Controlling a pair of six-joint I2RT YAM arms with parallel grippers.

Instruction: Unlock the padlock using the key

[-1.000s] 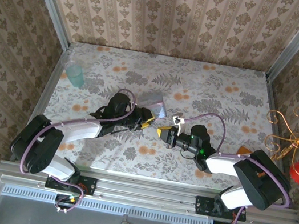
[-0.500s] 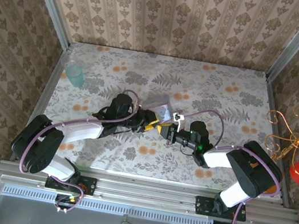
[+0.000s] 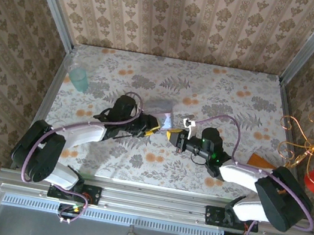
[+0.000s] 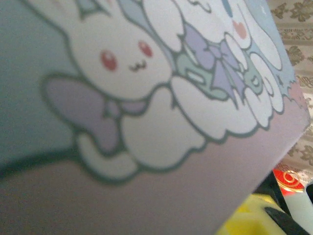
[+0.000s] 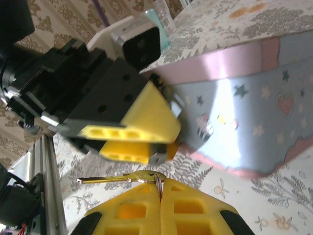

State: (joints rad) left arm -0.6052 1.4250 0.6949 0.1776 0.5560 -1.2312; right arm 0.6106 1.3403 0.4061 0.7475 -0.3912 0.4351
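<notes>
Left gripper (image 3: 152, 130) sitting just beside pale blue box (image 3: 162, 113), box at its 1 o'clock; cannot tell whether fingers are gripping anything. Small dark blob on box face, probably padlock (image 5: 205, 128), seemingly not yet opened. Right gripper (image 3: 172, 137) pinching key (image 5: 128, 178), blade pointing 9 o'clock; now backing toward 3 o'clock after nearly touching left fingers. Insertion likely missing; re-aiming needed.

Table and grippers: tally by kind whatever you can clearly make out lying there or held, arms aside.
Pale blue box: 1
Teal cup: 1
Key: 1
Orange flat piece: 1
Total: 4
</notes>
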